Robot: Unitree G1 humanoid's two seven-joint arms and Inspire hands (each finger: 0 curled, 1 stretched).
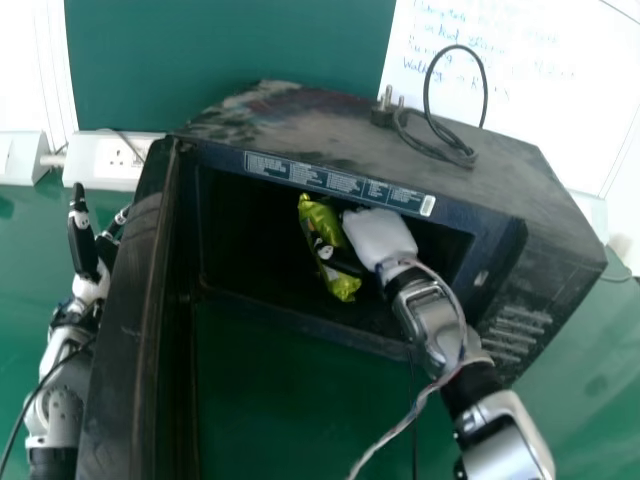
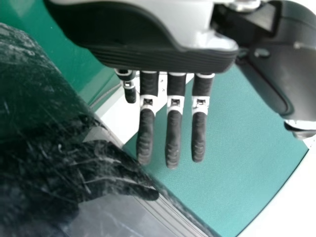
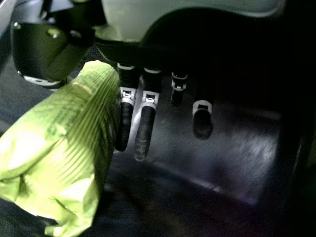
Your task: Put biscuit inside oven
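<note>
The biscuit point(image 1: 319, 218) is inside the mouth of the oven point(image 1: 440, 165), just to the left of the right hand point(image 1: 380, 235), which is the nearer one and holds it narrowly between thumb and fingers. In the head view, the packet's long axis runs steeply from upper left to lower right, roughly parallel to the right arm's reach. The right arm enters from the lower right, its hand angled inward, back upward. Letting go probably calls for lowering the packet first. The left hand point(image 1: 82, 245) is outside the door point(image 1: 125, 300), fingers straight.
</note>
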